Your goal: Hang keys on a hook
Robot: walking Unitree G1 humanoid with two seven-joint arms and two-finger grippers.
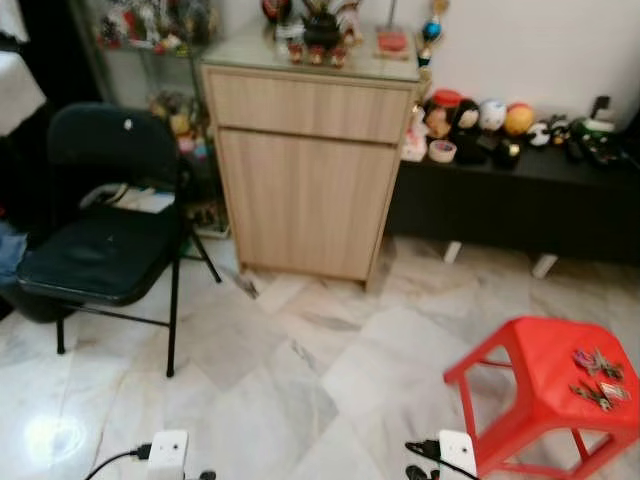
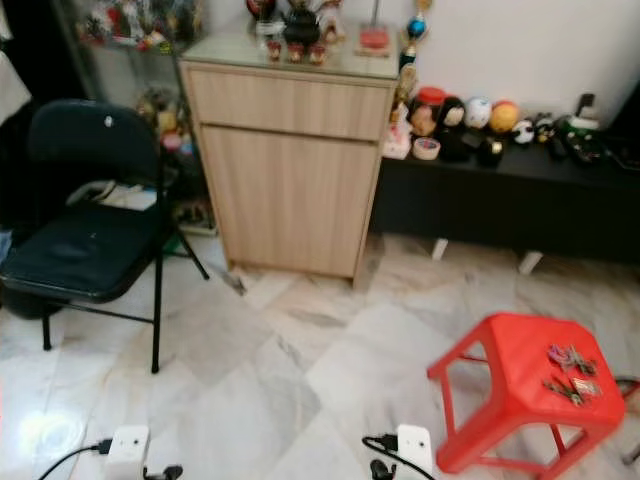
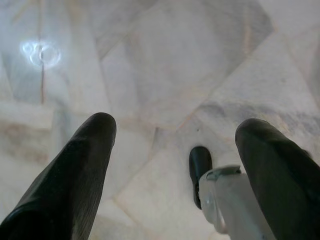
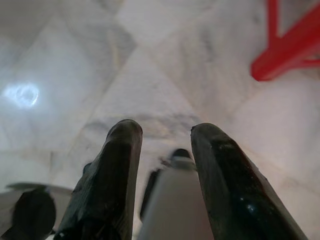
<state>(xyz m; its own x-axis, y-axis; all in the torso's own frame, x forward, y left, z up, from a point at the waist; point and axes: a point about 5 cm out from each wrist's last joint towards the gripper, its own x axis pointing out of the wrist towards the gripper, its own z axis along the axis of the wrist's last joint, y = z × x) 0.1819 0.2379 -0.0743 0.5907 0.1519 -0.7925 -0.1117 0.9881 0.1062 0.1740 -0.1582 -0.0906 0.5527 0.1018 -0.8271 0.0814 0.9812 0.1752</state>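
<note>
**Q:** Where are the keys?

**A:** The keys [image 1: 598, 378] lie in a loose bunch on the seat of a red plastic stool [image 1: 540, 372], toward its far right side. The stool stands on the marble floor [image 1: 290, 370] low and to my right, well apart from both my arms.

**Q:** And your end effectors?

**A:** Both hang down over the floor. My left end effector [image 3: 175, 150] has its two black fingers spread wide, released, with nothing between them; past them I see marble tile and a white part of my own body. My right end effector [image 4: 165, 145] also has its fingers parted with nothing gripped, and beyond them a red leg of the stool crosses a corner of that wrist view.

**Q:** What else is ahead of you?

**A:** A light wooden cabinet [image 1: 310, 170] stands against the white wall, with small ornaments on its top. To its left is a black folding chair [image 1: 100, 230], and to its right a low black table [image 1: 520, 195] carries a row of little figurines [image 1: 480, 125]. Low in my view, the two white boxes [image 1: 167, 452] with black cables are parts of my own arms, above the floor.

**Q:** Can you see a hook?

**A:** I cannot make one out from here.
</note>
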